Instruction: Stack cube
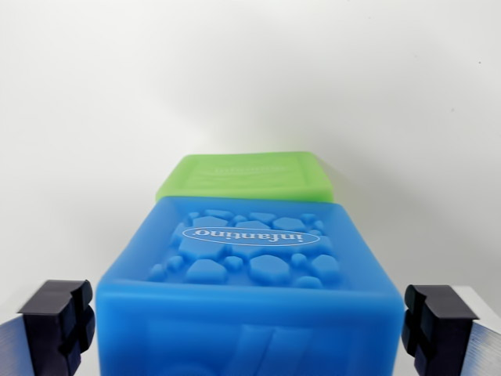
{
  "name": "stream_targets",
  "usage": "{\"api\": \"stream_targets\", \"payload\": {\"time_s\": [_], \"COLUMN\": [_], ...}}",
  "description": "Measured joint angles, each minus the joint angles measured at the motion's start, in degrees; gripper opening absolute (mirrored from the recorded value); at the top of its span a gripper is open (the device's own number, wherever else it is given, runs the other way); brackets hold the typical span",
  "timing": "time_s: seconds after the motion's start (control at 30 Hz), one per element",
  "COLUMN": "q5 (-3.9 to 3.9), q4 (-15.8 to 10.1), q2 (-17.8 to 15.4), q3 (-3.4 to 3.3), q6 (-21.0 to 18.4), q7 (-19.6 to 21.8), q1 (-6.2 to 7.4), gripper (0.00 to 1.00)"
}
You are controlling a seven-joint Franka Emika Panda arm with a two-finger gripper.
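Tool (249,325) open wide, straddling blue cube (249,290) (untouched); green cube (244,175) behind, mostly hidden.

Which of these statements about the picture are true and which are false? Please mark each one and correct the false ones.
1. The blue cube sits between the two fingers of the claw. True.
2. The green cube is nearer to the camera than the blue one. False: it lies behind the blue cube, farther away.
3. The top of the blue cube has a raised stone pattern with an oval label. True.
4. The fingers are pressed tightly against the blue cube. False: a small gap shows on each side, so the claw is open.
5. The surface under the cubes is dark. False: it is white.
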Motion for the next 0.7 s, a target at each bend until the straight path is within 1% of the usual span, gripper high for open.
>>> {"api": "stream_targets", "payload": {"time_s": [0.5,0.7], "q5": [0.0,-0.07], "q4": [0.0,-0.14], "q2": [-0.05,-1.28], "q3": [0.0,-0.05], "q6": [-0.06,-1.08], "q7": [0.0,0.06], "q1": [0.0,0.0], "gripper": [1.0,1.0]}}
